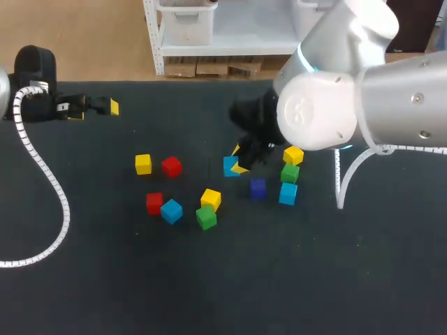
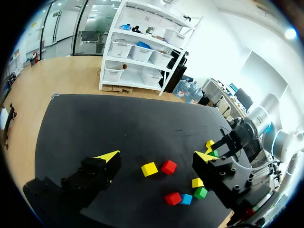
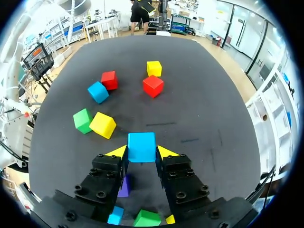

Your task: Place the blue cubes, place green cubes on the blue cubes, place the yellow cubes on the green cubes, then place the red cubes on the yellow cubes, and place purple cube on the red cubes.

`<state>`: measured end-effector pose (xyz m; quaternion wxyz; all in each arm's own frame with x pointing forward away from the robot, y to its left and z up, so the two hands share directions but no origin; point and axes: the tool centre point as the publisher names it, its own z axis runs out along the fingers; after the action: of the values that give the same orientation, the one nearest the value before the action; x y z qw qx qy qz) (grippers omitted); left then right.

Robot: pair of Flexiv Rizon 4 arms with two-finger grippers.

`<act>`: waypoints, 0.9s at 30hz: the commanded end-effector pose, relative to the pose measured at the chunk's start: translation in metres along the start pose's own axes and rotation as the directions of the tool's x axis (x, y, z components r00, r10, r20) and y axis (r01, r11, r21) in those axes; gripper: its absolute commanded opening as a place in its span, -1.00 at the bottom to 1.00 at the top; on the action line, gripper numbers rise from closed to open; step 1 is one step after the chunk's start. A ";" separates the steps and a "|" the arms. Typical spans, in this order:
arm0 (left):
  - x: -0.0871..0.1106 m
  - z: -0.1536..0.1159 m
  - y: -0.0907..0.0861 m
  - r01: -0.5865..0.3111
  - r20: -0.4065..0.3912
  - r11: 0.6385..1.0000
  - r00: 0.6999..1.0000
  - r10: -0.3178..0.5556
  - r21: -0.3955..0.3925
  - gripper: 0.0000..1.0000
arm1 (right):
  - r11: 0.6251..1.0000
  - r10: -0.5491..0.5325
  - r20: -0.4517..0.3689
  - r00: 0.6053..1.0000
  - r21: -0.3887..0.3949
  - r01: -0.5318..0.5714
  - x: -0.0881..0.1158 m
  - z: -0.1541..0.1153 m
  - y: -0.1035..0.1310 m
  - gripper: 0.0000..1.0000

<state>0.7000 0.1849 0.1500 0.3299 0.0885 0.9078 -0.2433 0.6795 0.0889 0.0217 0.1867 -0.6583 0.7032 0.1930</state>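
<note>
While right fingers (image 3: 117,152) grip one blue cube (image 3: 141,147), two rest elsewhere.

text: we can read none, in any of the three views
blue cube (image 3: 141,147): plain faces, we make out no print or number
table (image 1: 209,293): plain dark top, we see no label or sign we could read
</note>
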 end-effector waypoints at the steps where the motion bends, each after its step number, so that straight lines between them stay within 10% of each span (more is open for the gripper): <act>1: 0.000 0.000 0.000 0.000 0.000 1.000 1.000 0.000 0.000 1.00 | 1.000 -0.001 0.000 1.000 0.012 0.001 0.000 0.008 -0.001 -1.00; 27: 0.000 0.000 0.000 0.000 0.000 1.000 1.000 0.000 0.000 1.00 | 1.000 0.007 0.003 1.000 0.003 -0.007 0.009 0.017 -0.011 -1.00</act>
<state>0.7000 0.1849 0.1500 0.3299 0.0885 0.9078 -0.2433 0.6874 0.0887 0.0034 0.1897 -0.6546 0.7064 0.1911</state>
